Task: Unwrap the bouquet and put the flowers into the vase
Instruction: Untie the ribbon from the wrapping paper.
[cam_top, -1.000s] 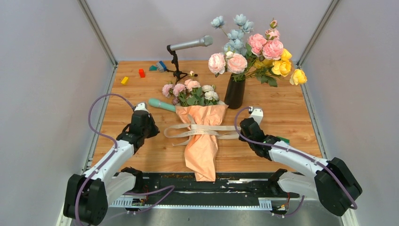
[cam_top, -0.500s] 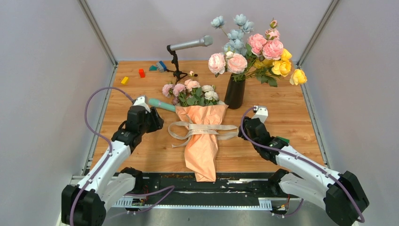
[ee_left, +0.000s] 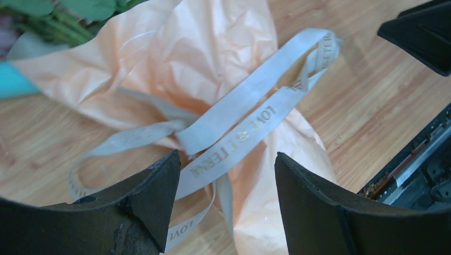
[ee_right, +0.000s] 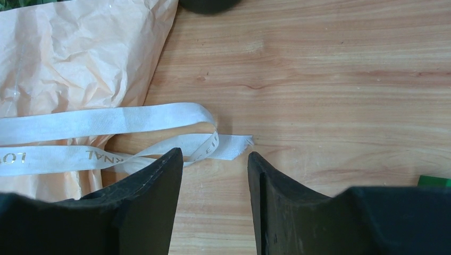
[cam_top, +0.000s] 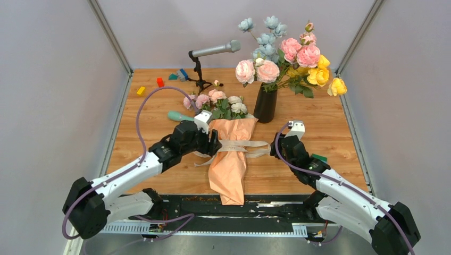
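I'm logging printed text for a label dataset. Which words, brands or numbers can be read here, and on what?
"LOVE IS ETERN...": gold capitals on the cream ribbon, left wrist view; the ending is out of sight.
"LO" and "NAL": fragments on the same ribbon, right wrist view.
Top view: the ribbon's print is too small to read, and no other text is legible.

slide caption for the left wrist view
Left gripper, open, poised over the loose cream ribbon lying across the peach paper bouquet on the wooden table.
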`<action>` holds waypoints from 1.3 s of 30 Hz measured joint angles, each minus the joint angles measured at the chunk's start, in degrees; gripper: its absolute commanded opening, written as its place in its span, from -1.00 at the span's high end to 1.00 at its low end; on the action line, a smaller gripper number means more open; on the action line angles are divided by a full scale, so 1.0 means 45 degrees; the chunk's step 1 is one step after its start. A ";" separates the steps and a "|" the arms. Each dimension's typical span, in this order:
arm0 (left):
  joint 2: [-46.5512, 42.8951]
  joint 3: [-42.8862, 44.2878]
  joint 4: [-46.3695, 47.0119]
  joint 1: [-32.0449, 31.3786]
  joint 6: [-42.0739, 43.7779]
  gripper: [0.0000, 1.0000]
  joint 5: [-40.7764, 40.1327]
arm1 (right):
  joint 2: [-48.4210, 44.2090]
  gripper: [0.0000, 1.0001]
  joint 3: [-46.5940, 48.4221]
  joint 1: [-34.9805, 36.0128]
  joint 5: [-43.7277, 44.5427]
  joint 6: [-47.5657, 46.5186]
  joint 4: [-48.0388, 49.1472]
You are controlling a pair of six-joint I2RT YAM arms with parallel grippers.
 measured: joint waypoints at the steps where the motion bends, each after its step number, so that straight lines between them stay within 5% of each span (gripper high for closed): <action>1: 0.0194 0.0117 0.0121 -0.0233 0.0151 -0.47 0.0015 | -0.0024 0.02 -0.0029 0.0000 -0.0029 -0.0015 -0.0015; 21: 0.6873 0.4619 0.0690 -0.4410 0.3478 -0.46 -0.2686 | -0.0583 0.02 -0.0481 -0.0010 -0.0287 -0.0155 -0.0097; 34: 0.8393 0.4828 0.0364 -0.5212 0.4333 -0.23 -0.3910 | -0.0918 0.02 -0.0500 -0.0165 -0.0350 -0.0233 -0.0097; 39: 0.8563 0.4828 0.0340 -0.5231 0.4367 0.03 -0.4192 | -0.0918 0.02 -0.0505 -0.0194 -0.0389 -0.0243 -0.0097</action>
